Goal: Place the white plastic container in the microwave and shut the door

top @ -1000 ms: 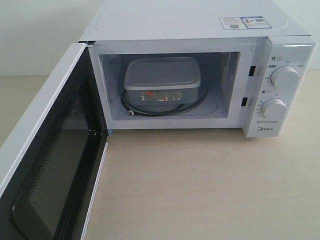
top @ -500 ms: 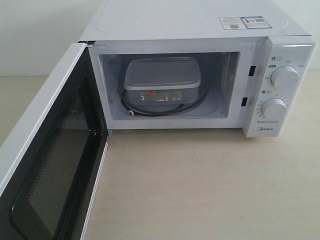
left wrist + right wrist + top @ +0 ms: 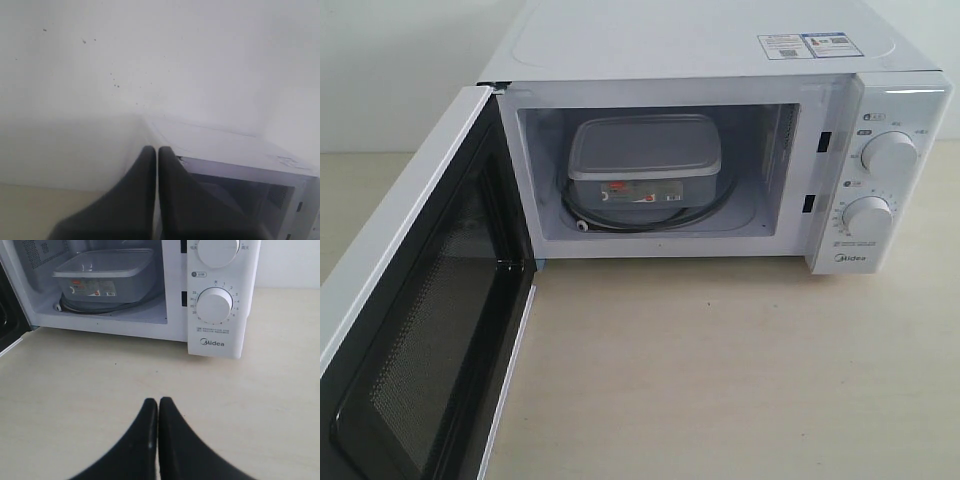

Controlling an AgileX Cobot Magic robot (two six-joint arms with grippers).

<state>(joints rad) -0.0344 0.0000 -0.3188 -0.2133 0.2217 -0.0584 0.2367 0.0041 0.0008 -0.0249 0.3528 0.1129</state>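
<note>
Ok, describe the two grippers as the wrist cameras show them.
The left gripper has two dark grey fingers, broad at the base, curving to narrow tips. The right gripper has the same shape in glossier black. No cables or markings show; the arms are out of view.

The white plastic container (image 3: 643, 160) sits inside the microwave (image 3: 720, 60); the door (image 3: 420, 330) hangs open at left.

The white microwave door with the dark mesh window (image 3: 435, 340) now stands at a slightly different angle. Its black inner frame (image 3: 510, 290) shows a little wider near the bottom.
</note>
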